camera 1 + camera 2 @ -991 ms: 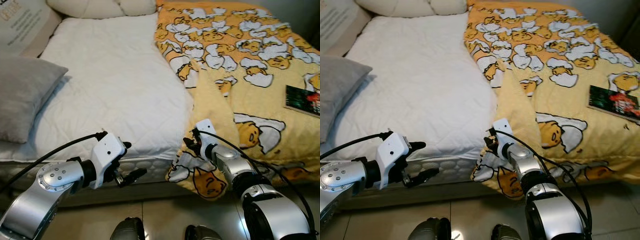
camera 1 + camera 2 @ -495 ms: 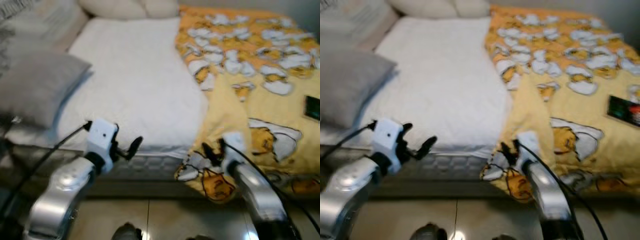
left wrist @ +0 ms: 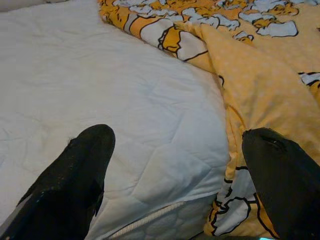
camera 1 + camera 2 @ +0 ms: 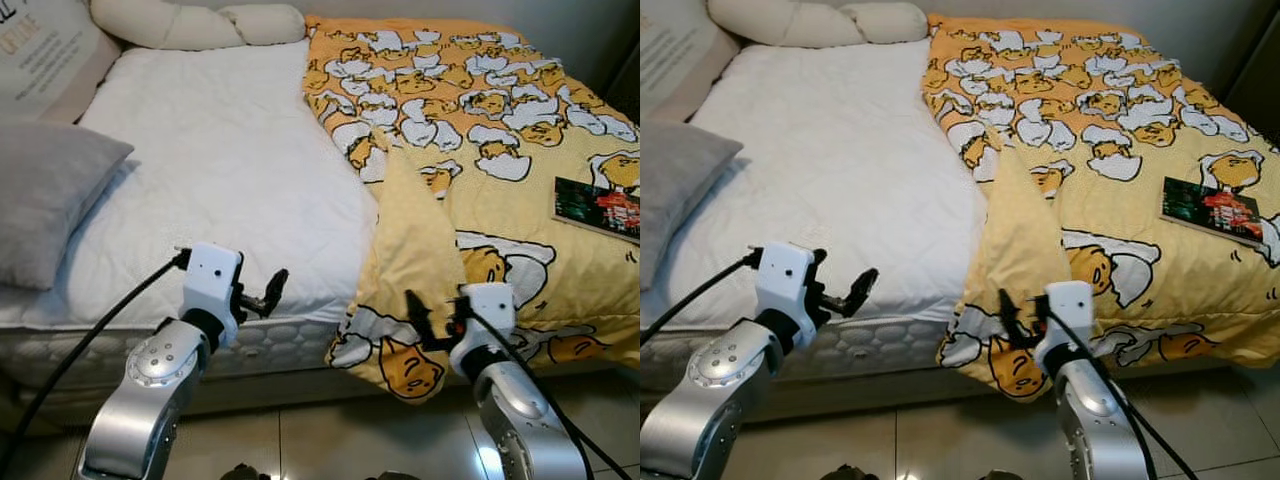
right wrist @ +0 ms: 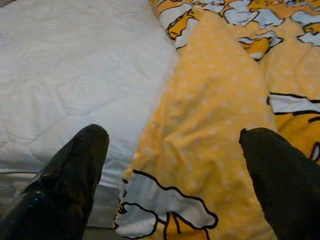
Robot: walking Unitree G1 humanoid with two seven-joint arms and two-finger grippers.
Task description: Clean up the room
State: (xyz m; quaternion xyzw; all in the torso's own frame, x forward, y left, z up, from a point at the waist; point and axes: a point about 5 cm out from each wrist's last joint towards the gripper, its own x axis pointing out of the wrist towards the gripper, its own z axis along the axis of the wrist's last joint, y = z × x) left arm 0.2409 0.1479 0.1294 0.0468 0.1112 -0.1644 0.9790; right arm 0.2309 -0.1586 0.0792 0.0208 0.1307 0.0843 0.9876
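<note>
A yellow quilt (image 4: pixel 500 170) printed with cartoon eggs covers the right half of the bed, its left edge folded back in a ridge (image 5: pixel 210 90). The bare white mattress (image 4: pixel 220 170) lies to its left. My left gripper (image 4: pixel 262 293) hovers open in front of the mattress's front edge, with the quilt's corner (image 3: pixel 250 165) off to its right. Low before the quilt's hanging front corner (image 4: pixel 390 360), my right gripper (image 4: pixel 432 318) is open too. In the right wrist view the fingers (image 5: pixel 70 175) straddle the folded ridge without touching it.
A book (image 4: pixel 597 205) lies on the quilt at the right. A grey pillow (image 4: pixel 45 195) rests on the left of the mattress and a long cream pillow (image 4: pixel 190 22) at the head. Tiled floor (image 4: pixel 320 440) runs along the bed's front.
The head view swung and blurred, then settled with more of the bed's head in sight. The left gripper rose toward the mattress edge. The right gripper rose and drew back from the quilt fold.
</note>
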